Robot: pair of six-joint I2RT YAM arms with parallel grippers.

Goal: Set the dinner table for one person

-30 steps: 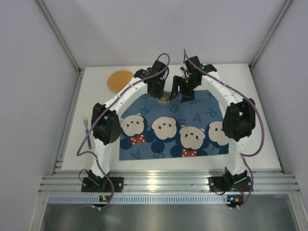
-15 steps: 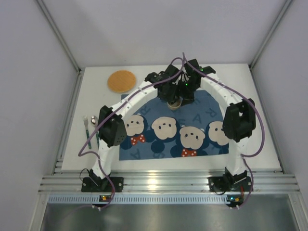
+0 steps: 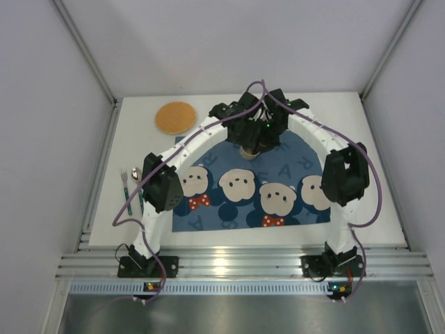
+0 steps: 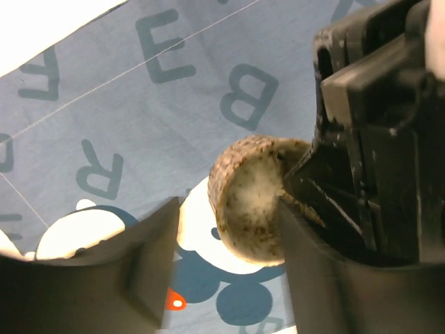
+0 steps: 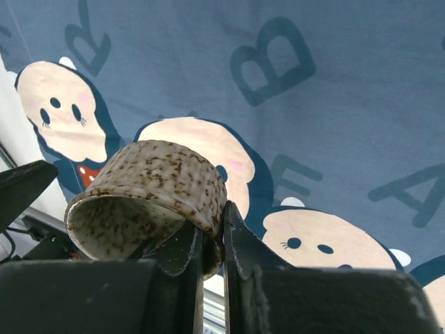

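Fork: it is laid flat on the dinner table, well off to the left of the left gripper and off the blue bear mat.
Orange round disc: it is laid flat, to the left of the left gripper and a bit further back, near the mat's back corner.
Left gripper: its jaws are spread apart and nothing is squeezed by it. The speckled cup is seen in the gap between its fingers. Whether a finger is touched cannot be told.
Speckled cup: it is held up in the air, tipped on its side, between both grippers and above the mat.
Right gripper: its jaws are squeezed tight on the cup's wall, so the cup is carried by it.
Blue bear mat: it is spread flat right under both grippers.
Dinner table: the big white top is seen under everything.
Done: the mat is laid out. The cup seems to be passed across to the right gripper.
Left to do: the cup is not yet set down. The fork and the disc are not yet placed at the mat. Less than half is judged to be done.
Changed: a second ago the cup was pinched by the left gripper, and the right jaws were open beside it. Now that is swapped. The left gripper is moved a bit toward the right one, and the whole disc is uncovered.
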